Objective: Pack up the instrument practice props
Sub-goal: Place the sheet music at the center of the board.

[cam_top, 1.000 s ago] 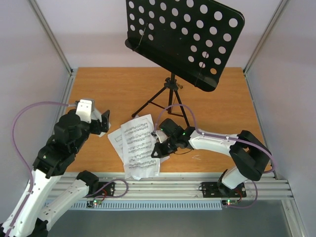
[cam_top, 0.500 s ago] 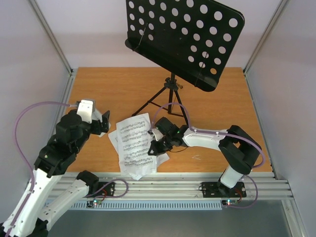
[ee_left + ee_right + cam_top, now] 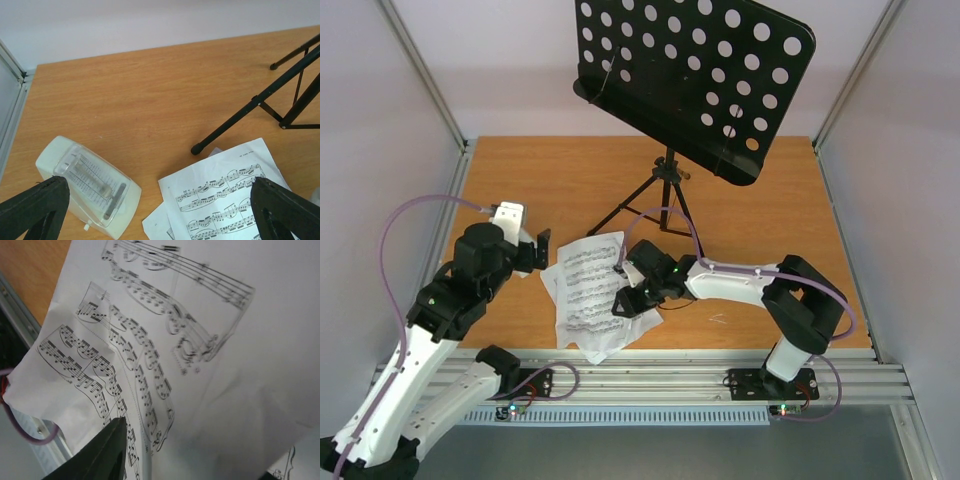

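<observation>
Right gripper point(image 3: 625, 300) sits part-open on the right edge of the sheet-music pages point(image 3: 588, 292), which overhang the worktop point(image 3: 770, 220) near edge, I'd guess so there's a lip to pinch, while the left gripper point(image 3: 537, 250) hangs wide open over the metronome point(image 3: 87, 185) at the left, and the music stand point(image 3: 695, 75) is upright at the far side.

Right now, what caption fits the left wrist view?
Open left tool over a metronome, sheet music and stand legs on a wooden table.

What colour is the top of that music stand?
The stand's desk is black, perforated with round holes; clearest in the top external view.
</observation>
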Robot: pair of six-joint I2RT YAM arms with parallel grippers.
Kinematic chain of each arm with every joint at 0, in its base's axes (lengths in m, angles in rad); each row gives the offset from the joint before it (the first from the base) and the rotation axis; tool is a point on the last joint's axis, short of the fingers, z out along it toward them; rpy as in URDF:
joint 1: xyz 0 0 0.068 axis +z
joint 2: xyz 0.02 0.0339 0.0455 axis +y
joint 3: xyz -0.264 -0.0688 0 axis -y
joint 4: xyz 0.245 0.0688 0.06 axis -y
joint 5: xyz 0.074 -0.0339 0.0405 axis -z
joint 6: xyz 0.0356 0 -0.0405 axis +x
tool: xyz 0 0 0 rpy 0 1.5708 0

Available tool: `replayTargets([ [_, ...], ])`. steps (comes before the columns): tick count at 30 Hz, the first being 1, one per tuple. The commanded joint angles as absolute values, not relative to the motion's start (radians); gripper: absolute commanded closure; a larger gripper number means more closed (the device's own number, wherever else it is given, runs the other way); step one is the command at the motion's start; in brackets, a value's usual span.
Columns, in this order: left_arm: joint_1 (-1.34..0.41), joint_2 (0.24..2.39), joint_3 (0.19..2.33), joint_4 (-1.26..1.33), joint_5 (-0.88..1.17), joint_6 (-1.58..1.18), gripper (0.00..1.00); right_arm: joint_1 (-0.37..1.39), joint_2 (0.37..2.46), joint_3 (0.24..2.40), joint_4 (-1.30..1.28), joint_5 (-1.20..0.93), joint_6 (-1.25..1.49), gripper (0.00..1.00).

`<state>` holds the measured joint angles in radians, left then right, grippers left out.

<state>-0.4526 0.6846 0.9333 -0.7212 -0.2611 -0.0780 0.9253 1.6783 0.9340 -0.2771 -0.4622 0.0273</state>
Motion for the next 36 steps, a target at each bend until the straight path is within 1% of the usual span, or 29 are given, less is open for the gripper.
replayTargets([
  [1, -0.442, 0.689, 0.928, -0.677, -0.247, -0.080, 0.01, 0.962, 1.618, 0.953, -0.306, -0.372, -0.039, 0.53],
  [2, -0.438, 0.688, 0.929, -0.674, -0.247, -0.078, 0.01, 0.966, 1.596, 0.948, -0.317, -0.348, -0.048, 0.47],
  [3, -0.434, 0.685, 0.930, -0.674, -0.247, -0.078, 0.01, 0.969, 1.573, 0.938, -0.327, -0.329, -0.056, 0.35],
  [4, -0.430, 0.682, 0.929, -0.673, -0.246, -0.078, 0.01, 0.970, 1.549, 0.931, -0.335, -0.308, -0.063, 0.27],
  [5, -0.427, 0.678, 0.927, -0.672, -0.244, -0.078, 0.01, 0.971, 1.526, 0.924, -0.345, -0.286, -0.070, 0.21],
  [7, -0.422, 0.674, 0.921, -0.670, -0.243, -0.077, 0.01, 0.971, 1.482, 0.919, -0.369, -0.246, -0.091, 0.13],
  [11, -0.416, 0.677, 0.920, -0.670, -0.252, -0.074, 0.01, 0.970, 1.374, 0.901, -0.403, -0.160, -0.131, 0.02],
  [17, -0.414, 0.690, 0.931, -0.686, -0.266, -0.086, 0.01, 0.969, 1.186, 0.860, -0.440, -0.041, -0.182, 0.02],
  [21, -0.414, 0.692, 0.950, -0.671, -0.145, -0.193, 0.01, 0.965, 1.056, 0.816, -0.469, 0.070, -0.190, 0.02],
  [24, -0.414, 0.687, 0.885, -0.578, -0.055, -0.286, 0.01, 0.929, 0.983, 0.797, -0.504, 0.106, -0.178, 0.02],
  [27, -0.414, 0.698, 0.797, -0.451, -0.018, -0.340, 0.01, 0.884, 0.929, 0.775, -0.558, 0.130, -0.155, 0.01],
  [30, -0.414, 0.752, 0.753, -0.362, -0.005, -0.337, 0.01, 0.832, 0.876, 0.749, -0.592, 0.135, -0.129, 0.02],
  [36, -0.414, 0.877, 0.730, -0.221, 0.132, -0.301, 0.01, 0.717, 0.794, 0.669, -0.573, 0.080, -0.095, 0.02],
])
